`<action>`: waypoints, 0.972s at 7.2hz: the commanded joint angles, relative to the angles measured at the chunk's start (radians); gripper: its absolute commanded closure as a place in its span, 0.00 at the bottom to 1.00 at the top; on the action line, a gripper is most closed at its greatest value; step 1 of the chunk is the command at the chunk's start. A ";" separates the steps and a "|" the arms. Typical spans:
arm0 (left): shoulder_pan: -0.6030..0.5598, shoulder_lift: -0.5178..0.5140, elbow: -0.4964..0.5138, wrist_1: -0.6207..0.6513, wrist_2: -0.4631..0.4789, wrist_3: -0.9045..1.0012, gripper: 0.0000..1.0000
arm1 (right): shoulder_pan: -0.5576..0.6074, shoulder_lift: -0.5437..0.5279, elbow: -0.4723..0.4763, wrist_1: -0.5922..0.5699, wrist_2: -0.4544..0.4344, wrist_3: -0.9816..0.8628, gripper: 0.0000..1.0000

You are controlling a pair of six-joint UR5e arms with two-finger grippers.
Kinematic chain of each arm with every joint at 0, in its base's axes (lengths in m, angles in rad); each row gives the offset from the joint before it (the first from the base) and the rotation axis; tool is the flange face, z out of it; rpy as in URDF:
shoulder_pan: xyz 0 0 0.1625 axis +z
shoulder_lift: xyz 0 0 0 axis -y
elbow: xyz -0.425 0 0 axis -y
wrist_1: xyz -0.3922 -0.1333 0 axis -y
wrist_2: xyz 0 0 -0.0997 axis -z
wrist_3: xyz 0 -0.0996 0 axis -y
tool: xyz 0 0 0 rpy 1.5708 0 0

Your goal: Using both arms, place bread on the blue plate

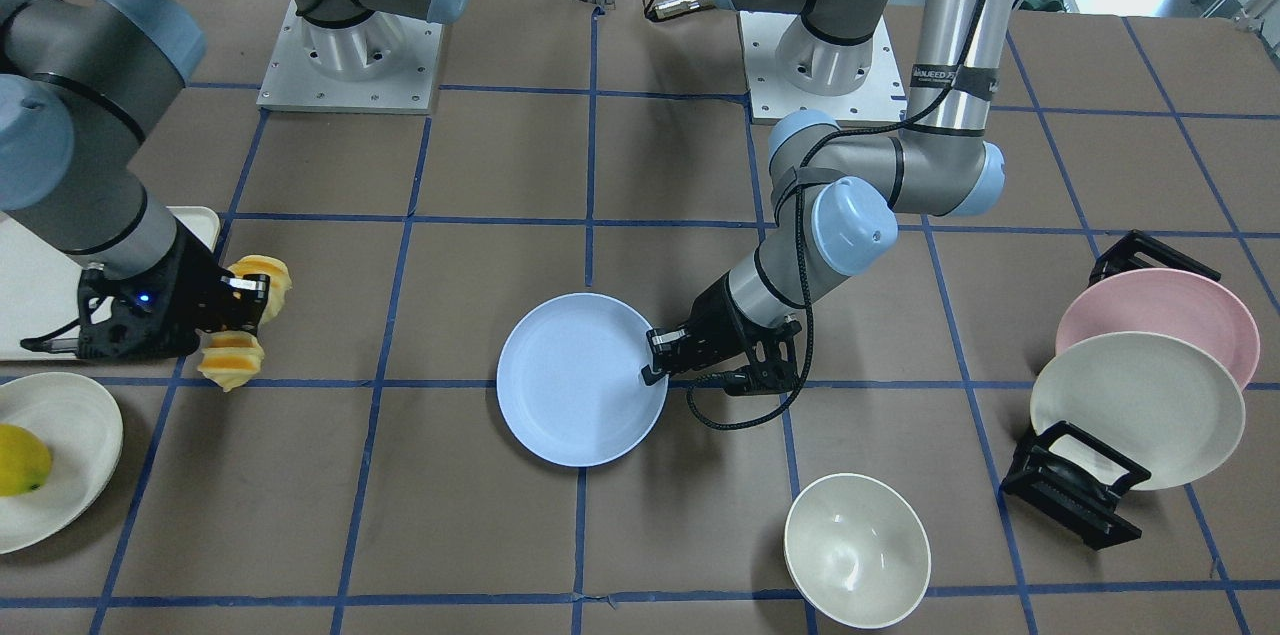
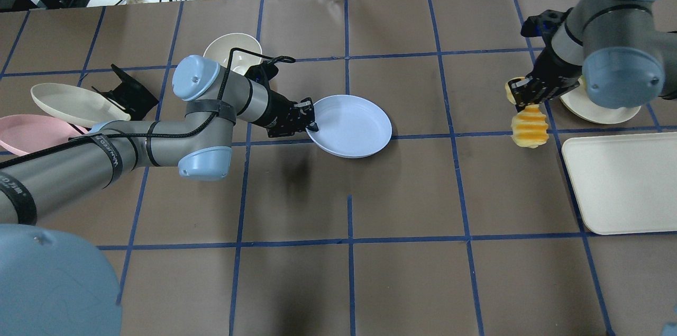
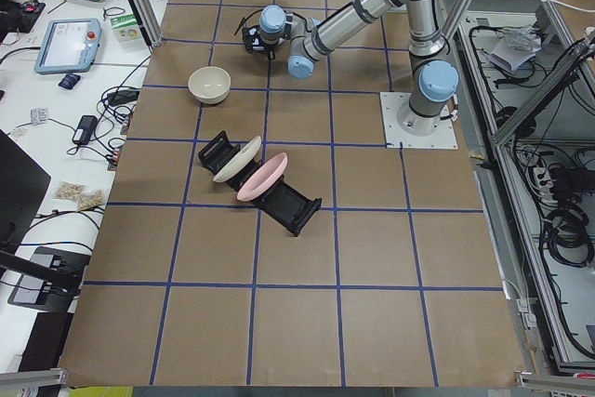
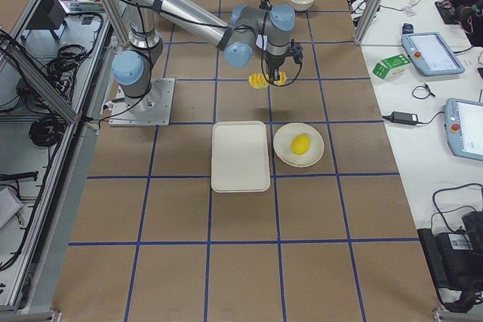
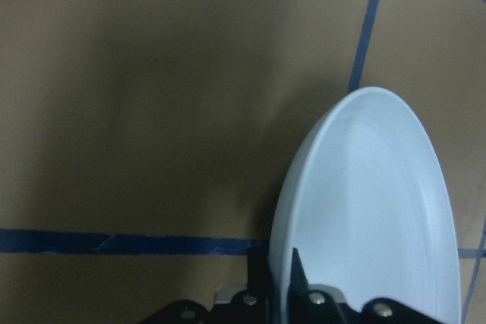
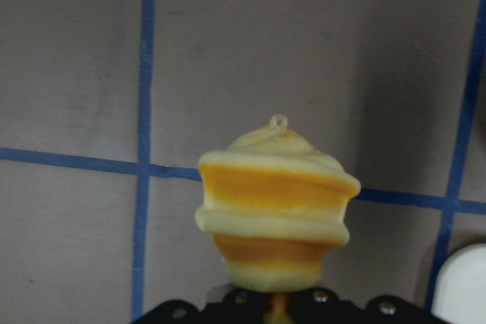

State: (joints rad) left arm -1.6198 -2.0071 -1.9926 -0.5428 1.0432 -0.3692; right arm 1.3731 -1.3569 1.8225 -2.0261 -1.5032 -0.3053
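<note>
The blue plate (image 1: 580, 395) lies near the table's middle; it also shows in the overhead view (image 2: 351, 124) and the left wrist view (image 5: 372, 210). My left gripper (image 1: 655, 355) is shut on the plate's rim on the robot's left side (image 2: 312, 119). The gripped side looks slightly raised. The bread (image 1: 232, 360), a ridged orange and pale yellow loaf, hangs in the air in my right gripper (image 1: 245, 310), which is shut around its middle. In the overhead view the bread (image 2: 529, 127) is well to the right of the plate. The right wrist view shows its lower end (image 6: 273, 210) over the brown table.
A cream tray (image 2: 624, 182) lies at the right front. A white plate (image 1: 60, 455) holds a yellow lemon (image 1: 20, 460). A white bowl (image 1: 857, 550) stands past the blue plate. A pink plate (image 1: 1160, 315) and a cream plate (image 1: 1135, 410) lean in a black rack (image 1: 1075, 485).
</note>
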 commanded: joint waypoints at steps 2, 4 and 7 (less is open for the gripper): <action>-0.008 -0.012 0.000 0.003 0.000 -0.008 0.22 | 0.229 0.059 -0.123 0.007 0.018 0.272 1.00; 0.001 0.019 0.018 0.007 0.014 -0.007 0.00 | 0.282 0.105 -0.149 -0.009 0.055 0.371 1.00; 0.021 0.047 0.183 -0.181 0.114 0.039 0.00 | 0.388 0.192 -0.202 -0.055 0.055 0.532 1.00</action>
State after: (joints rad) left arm -1.6031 -1.9721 -1.8883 -0.6101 1.0972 -0.3554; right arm 1.7164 -1.2036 1.6365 -2.0577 -1.4498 0.1684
